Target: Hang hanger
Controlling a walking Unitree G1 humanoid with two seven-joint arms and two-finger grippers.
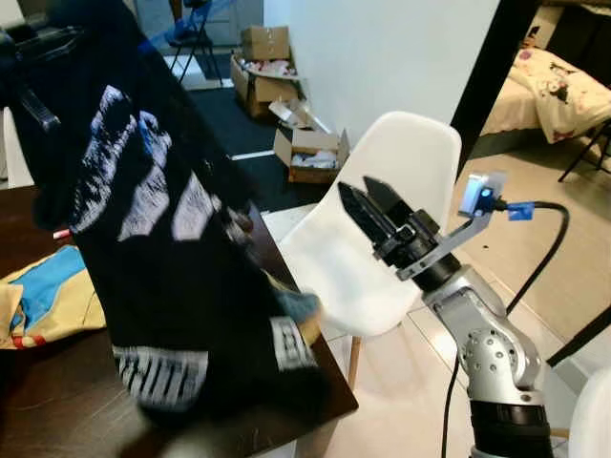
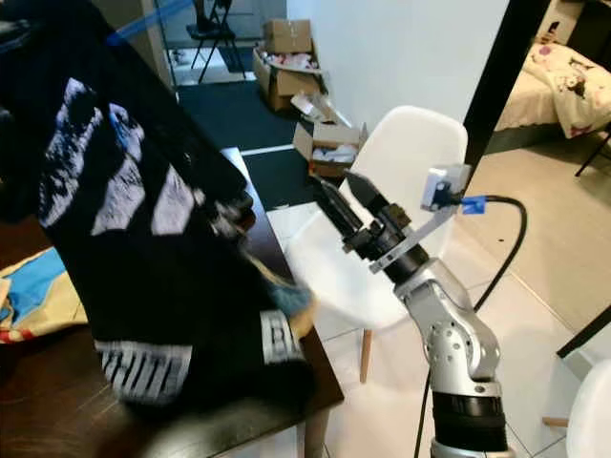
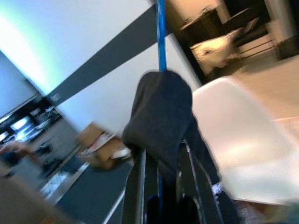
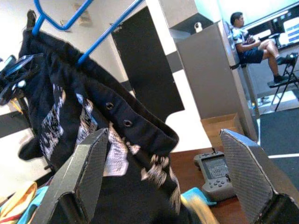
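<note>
I am lifting the blue hanger (image 4: 88, 18) with its black shirt (image 1: 162, 248) high at ten o'clock over the counter (image 1: 57, 401), my left end effector (image 3: 161, 163) clenched on it. My right end effector (image 1: 374, 212) is waiting at three o'clock, spread wide, ready to help.

Blue hanger (image 4: 70, 21) mostly under black garment (image 1: 162, 248), apparently.

Head pair downward — wrist views close
</note>
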